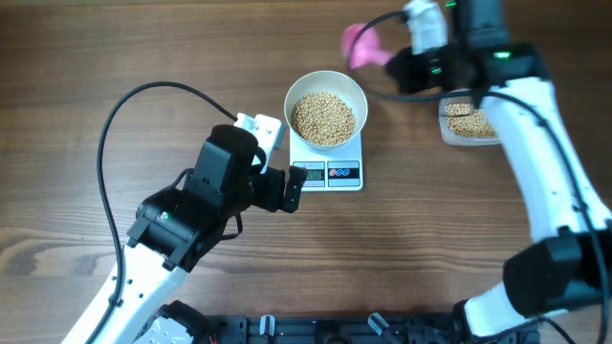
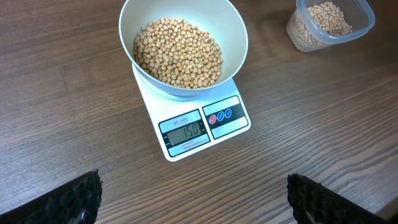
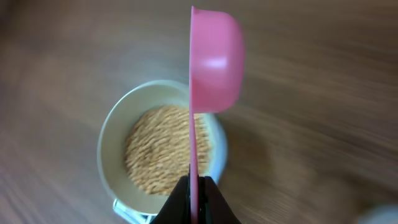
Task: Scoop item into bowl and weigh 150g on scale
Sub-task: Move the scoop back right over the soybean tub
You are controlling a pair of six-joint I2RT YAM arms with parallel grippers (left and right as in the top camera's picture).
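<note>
Right wrist view: right gripper (image 3: 196, 190) pinches a smooth, rounded pink scoop (image 3: 214, 62); left gripper (image 2: 196, 198) spread.

The brown wooden table (image 2: 62, 93) carries two things directly: the small white scale (image 2: 205, 134) and, apart from it, a clear tub (image 2: 297, 34).

A pink scoop (image 3: 214, 59) hangs on its side above the wooden desk (image 1: 96, 57). A clear plastic tub (image 1: 451, 134) stands at the right.

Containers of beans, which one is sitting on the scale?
The round white bowl: it rests on the scale. The clear plastic tub stands apart on the table.
</note>
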